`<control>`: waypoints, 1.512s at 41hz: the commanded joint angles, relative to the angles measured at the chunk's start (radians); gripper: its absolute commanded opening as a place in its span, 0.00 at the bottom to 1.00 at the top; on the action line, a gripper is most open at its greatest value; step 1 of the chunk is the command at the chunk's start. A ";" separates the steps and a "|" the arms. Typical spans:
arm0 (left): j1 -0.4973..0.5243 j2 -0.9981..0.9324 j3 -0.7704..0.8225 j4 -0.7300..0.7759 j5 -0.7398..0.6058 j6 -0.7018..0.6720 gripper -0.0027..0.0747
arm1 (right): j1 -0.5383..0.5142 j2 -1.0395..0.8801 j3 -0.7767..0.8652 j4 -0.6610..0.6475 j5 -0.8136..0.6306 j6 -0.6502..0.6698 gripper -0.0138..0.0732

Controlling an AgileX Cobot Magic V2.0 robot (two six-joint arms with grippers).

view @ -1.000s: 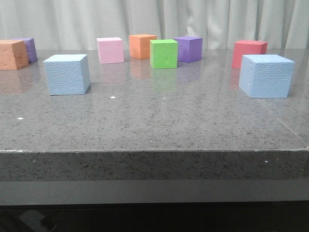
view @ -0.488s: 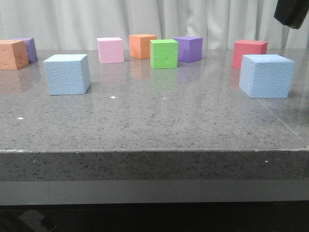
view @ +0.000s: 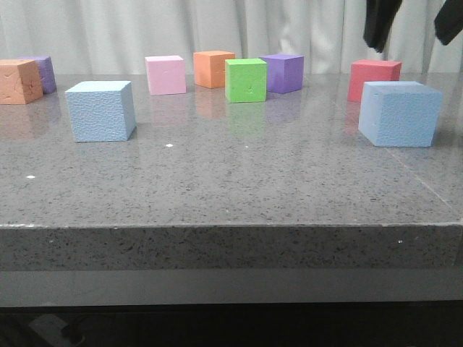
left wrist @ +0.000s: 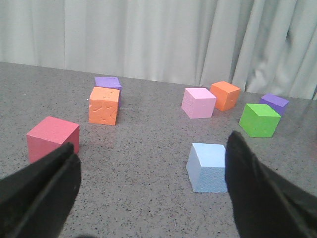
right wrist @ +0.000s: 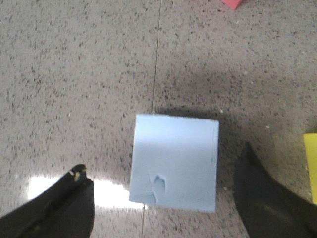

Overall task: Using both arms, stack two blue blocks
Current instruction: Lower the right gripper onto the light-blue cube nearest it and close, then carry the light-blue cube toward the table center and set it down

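**A:** Where did you have the right claw [view: 414, 29]?

**B:** You had it hanging above the right blue block [view: 400, 113], fingers spread wide and gripping nothing. In the right wrist view the right claw [right wrist: 166, 198] straddled that block [right wrist: 174, 162] with clear gaps on both sides, and the block's top face carried a small dent. A seam in the worktop [view: 231, 188] ran under it.

**A:** And the left one?

**B:** Your left claw [left wrist: 151, 191] showed only in its own wrist view, fingers wide apart and holding nothing. The left blue block [left wrist: 208, 167] sat on the worktop beyond them, close to one finger; whether it touched I couldn't tell.

**A:** So where were the two blocks?

**B:** Well apart, both resting flat on the worktop: the left blue block [view: 100, 110] towards the left side, the other far right. Nothing was stacked.

**A:** What surrounded them?

**B:** A red cube [view: 374, 78] just behind the right block; farther back, a pink cube [view: 165, 75], an orange cube [view: 213, 69], a green cube [view: 245, 80] and a purple cube [view: 283, 73]. A curtain [view: 181, 29] hung behind.
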 commanded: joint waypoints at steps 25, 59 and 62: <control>0.004 0.015 -0.026 -0.012 -0.083 -0.008 0.79 | -0.019 0.138 -0.040 -0.037 -0.030 0.052 0.83; 0.004 0.015 -0.026 -0.012 -0.083 -0.008 0.79 | 0.220 0.160 -0.271 -0.027 0.140 0.169 0.61; 0.004 0.015 -0.026 -0.012 -0.083 -0.008 0.79 | 0.265 0.196 -0.305 -0.108 0.164 0.257 0.61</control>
